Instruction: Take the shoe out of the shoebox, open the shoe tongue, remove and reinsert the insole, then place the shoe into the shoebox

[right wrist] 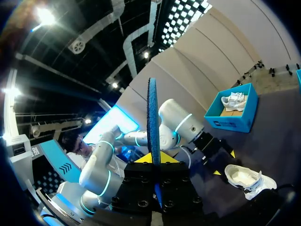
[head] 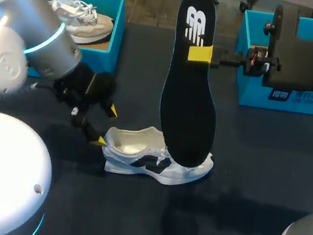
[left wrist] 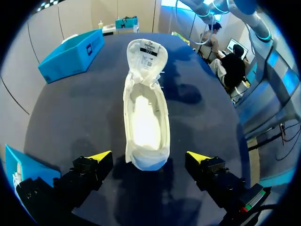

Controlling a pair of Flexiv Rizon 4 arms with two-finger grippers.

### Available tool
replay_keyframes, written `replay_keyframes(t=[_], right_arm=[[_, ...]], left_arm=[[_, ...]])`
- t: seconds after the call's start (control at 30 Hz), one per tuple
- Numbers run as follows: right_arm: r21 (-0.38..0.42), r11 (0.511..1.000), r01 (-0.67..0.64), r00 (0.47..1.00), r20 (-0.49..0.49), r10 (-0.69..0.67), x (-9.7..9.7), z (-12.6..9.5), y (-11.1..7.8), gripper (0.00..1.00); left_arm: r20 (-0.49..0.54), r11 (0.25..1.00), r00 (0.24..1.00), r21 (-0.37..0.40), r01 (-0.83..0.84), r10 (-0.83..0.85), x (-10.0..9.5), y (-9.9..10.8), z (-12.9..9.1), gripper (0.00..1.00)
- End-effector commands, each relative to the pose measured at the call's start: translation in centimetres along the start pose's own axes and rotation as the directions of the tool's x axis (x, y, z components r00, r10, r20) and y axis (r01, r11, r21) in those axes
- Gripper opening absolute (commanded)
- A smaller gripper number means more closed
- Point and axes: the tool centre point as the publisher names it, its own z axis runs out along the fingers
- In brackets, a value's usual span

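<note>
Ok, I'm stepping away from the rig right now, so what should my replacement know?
Right gripper: jaws shut on the insole, held upright over the shoe.
Left gripper: jaws open at the heel, not gripping.
Done: shoe out on the table, tongue folded back, insole removed.
Left to do: reinsert insole, put shoe into the shoebox.

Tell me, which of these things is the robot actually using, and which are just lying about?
In use: shoe, insole pinched in right gripper, open left gripper by the shoe's heel.
Lying idle: left blue box with spare shoe, right blue box.
</note>
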Motion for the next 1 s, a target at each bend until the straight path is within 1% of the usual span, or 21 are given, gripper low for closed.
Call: replay_keyframes(t=[0.03,0.07,0.1,0.33,0.4,0.6,0.73,1.0], right_arm=[[-0.003,1.000,0.000,1.000,0.000,0.000,-0.1,0.3,0.0,0.00],[-0.003,1.000,0.000,1.000,0.000,0.000,-0.1,0.3,0.0,0.00],[-0.003,1.000,0.000,1.000,0.000,0.000,-0.1,0.3,0.0,0.00],[-0.003,1.000,0.000,1.000,0.000,0.000,-0.1,0.3,0.0,0.00],[-0.003,1.000,0.000,1.000,0.000,0.000,-0.1,0.3,0.0,0.00],[-0.003,1.000,0.000,1.000,0.000,0.000,-0.1,0.3,0.0,0.00],[-0.003,1.000,0.000,1.000,0.000,0.000,-0.1,0.3,0.0,0.00],[-0.003,1.000,0.000,1.000,0.000,0.000,-0.1,0.3,0.0,0.00]], left_arm=[[-0.053,0.984,0.999,-0.177,-0.013,0.004,-0.9,-1.6,-0.2,1.00],[-0.057,0.978,0.998,-0.208,-0.017,0.005,-0.9,-1.8,-0.2,1.00],[-0.065,0.976,0.998,-0.215,-0.018,0.004,-0.9,-2.1,-0.1,1.00],[-0.125,0.940,0.992,-0.340,-0.036,-0.008,-1.0,-3.8,0.3,1.00],[-0.115,0.927,0.993,-0.372,-0.038,-0.006,-0.9,-4.1,0.3,1.00],[-0.088,0.914,0.996,-0.406,-0.023,-0.014,-0.8,-4.2,0.0,1.00],[-0.056,0.920,0.998,-0.392,0.002,-0.026,-0.7,-4.0,-0.2,1.00],[-0.043,0.927,0.999,-0.375,0.003,-0.021,-0.6,-3.5,0.2,1.00]])
